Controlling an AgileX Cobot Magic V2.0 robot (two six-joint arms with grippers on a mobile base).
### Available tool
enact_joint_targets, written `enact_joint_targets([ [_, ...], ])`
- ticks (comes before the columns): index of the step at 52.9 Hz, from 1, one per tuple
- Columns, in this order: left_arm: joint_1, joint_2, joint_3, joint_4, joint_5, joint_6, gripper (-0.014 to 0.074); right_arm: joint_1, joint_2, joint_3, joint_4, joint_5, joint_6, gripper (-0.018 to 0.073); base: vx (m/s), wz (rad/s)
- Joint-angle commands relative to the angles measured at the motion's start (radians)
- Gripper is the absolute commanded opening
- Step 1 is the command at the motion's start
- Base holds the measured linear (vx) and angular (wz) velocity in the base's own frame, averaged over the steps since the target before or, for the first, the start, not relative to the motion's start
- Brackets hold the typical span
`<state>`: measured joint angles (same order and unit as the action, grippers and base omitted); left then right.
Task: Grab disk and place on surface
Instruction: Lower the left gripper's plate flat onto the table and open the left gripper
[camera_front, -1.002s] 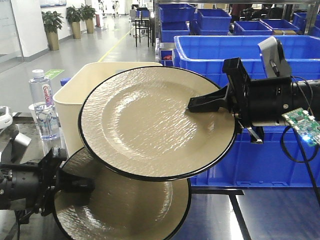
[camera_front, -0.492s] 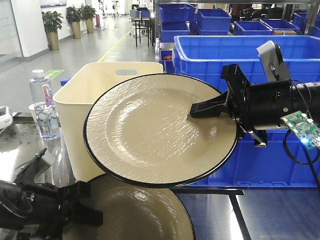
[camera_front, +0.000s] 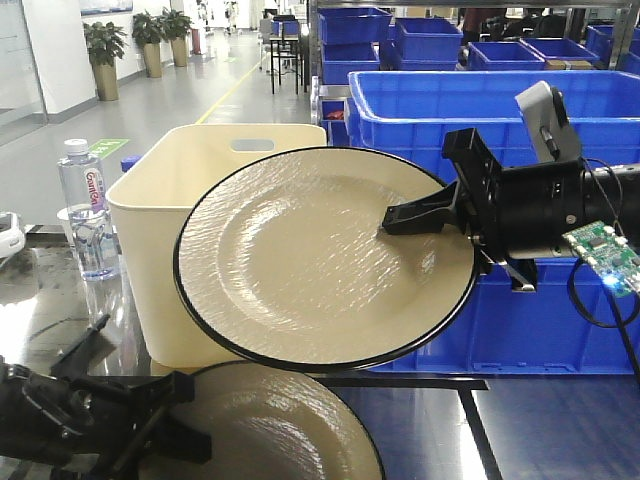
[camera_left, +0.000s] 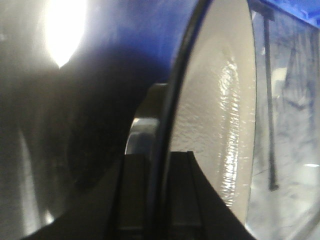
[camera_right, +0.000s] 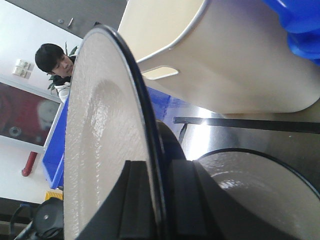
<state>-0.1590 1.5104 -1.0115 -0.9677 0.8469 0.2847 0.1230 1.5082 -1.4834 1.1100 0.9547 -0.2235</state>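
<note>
As the left arm (camera_front: 50, 420) sinks, its jaws pinching the lower disk (camera_front: 280, 430) by the rim, that disk is still tilted, low over the dark surface (camera_front: 540, 430). Release looks close. The right jaws pinch the upper disk (camera_front: 320, 260), aloft before the cream bin (camera_front: 150, 230).

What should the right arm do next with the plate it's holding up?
Probably ease the raised plate down toward the bare tabletop at right: the right claw grips its rim in mid-air, and the lower plate fills the left side.
</note>
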Motion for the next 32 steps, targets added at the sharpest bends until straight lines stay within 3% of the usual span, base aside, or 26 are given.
enact_joint_targets([
  [1,-0.005,-0.016,-0.032,-0.084,0.018,-0.003,0.0029,-0.006,-0.044,-0.041,0.101,-0.047,0.009,-0.0008,0.0,0.0],
  [14,-0.004,0.004,-0.032,0.086,0.017,-0.002,0.0124,-0.006,-0.044,-0.041,0.098,-0.046,0.009,-0.0008,0.0,0.0],
  [32,0.008,-0.015,-0.037,0.284,0.038,-0.014,0.0492,-0.006,-0.044,-0.041,0.092,-0.044,0.009,-0.0008,0.0,0.0],
])
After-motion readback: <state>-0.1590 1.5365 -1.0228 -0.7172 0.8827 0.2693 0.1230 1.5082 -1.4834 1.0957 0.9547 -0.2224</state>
